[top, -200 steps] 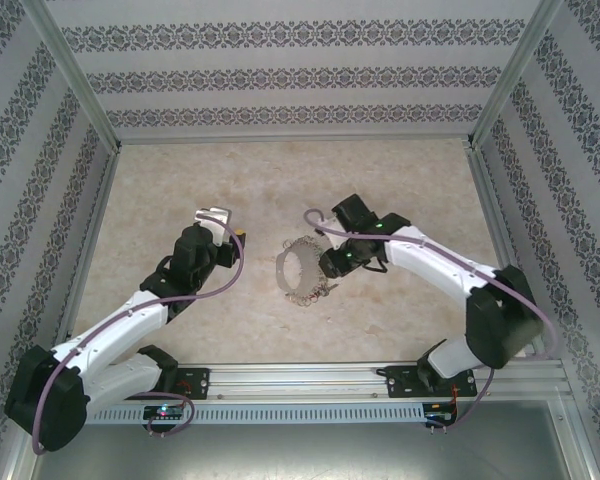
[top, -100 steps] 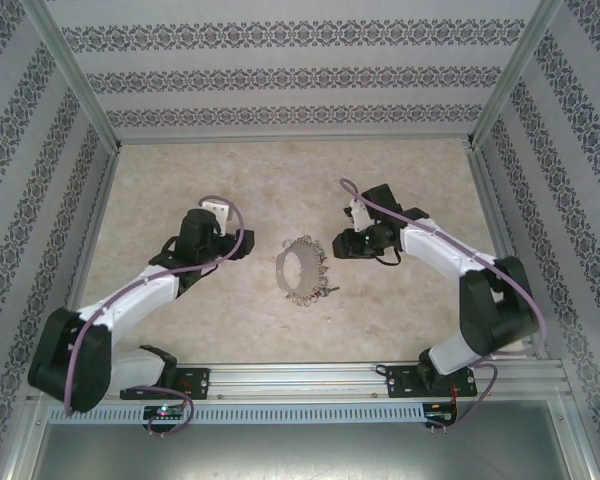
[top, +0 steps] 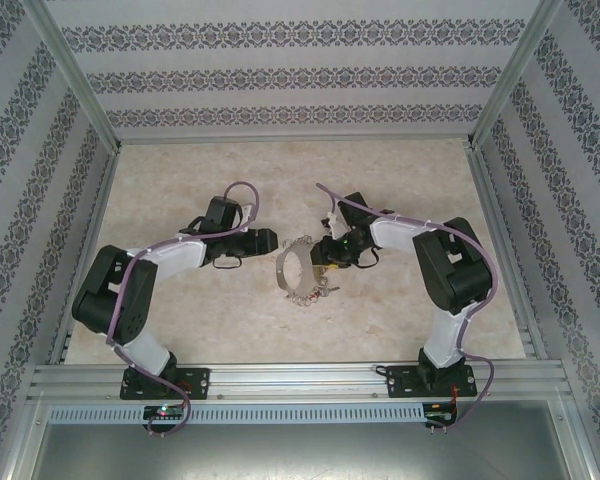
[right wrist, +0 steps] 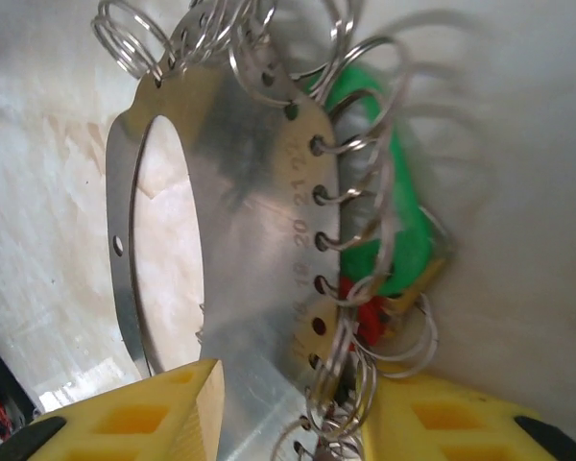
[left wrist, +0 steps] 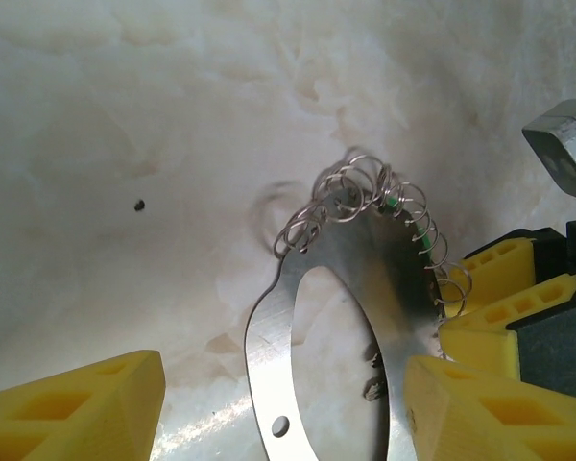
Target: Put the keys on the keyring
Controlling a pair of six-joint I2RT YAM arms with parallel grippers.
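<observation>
The jaws of our left gripper [left wrist: 283,370] are wide open beside the keyring [left wrist: 384,288] on the worktop [left wrist: 125,115]. Our right gripper [right wrist: 293,384] straddles its edge, and we cannot tell if it squeezes. We think we are grabbing it; next, hold tight.

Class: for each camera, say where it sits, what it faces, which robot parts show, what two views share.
Top external: above, behind the bases, looking down at the table; both arms show.
Left wrist: on the left gripper, facing the flat silver metal keyring; its yellow fingers show.
Right wrist: on the right gripper, close to that keyring; yellow fingers show.
Shared: the keyring.
</observation>
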